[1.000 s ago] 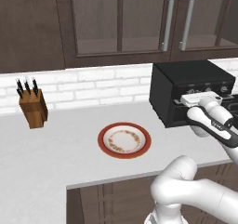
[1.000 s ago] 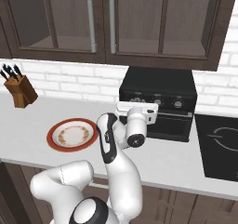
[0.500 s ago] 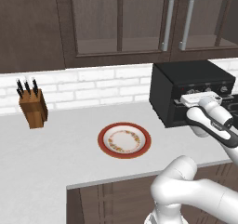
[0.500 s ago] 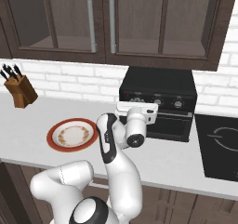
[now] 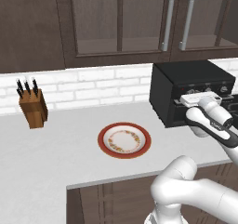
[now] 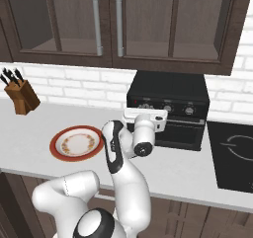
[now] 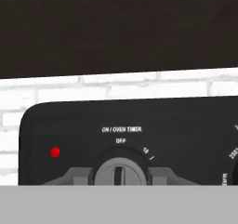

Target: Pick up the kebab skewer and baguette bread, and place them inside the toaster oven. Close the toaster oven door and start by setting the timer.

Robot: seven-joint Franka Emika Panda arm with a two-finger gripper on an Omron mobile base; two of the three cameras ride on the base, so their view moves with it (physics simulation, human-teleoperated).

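The black toaster oven (image 5: 186, 81) (image 6: 168, 90) stands on the counter at the back right. The toaster oven door (image 6: 183, 133) is up and closed. My gripper (image 6: 146, 108) (image 5: 201, 93) is pressed against the knob row above the door. In the hand view my gripper (image 7: 119, 175) has a finger tight against each side of the grey timer knob (image 7: 119, 168), which is labelled ON / OVEN TIMER and points at OFF. A red light (image 7: 55, 152) glows to the knob's left. The kebab skewer and baguette bread are out of view.
A red-rimmed plate (image 5: 102, 141) (image 6: 54, 145) lies bare on the white counter left of the oven. A wooden knife block (image 5: 33, 108) (image 6: 22, 96) stands at the far left by the brick wall. A black cooktop (image 6: 234, 153) sits right of the oven. Dark cabinets hang above.
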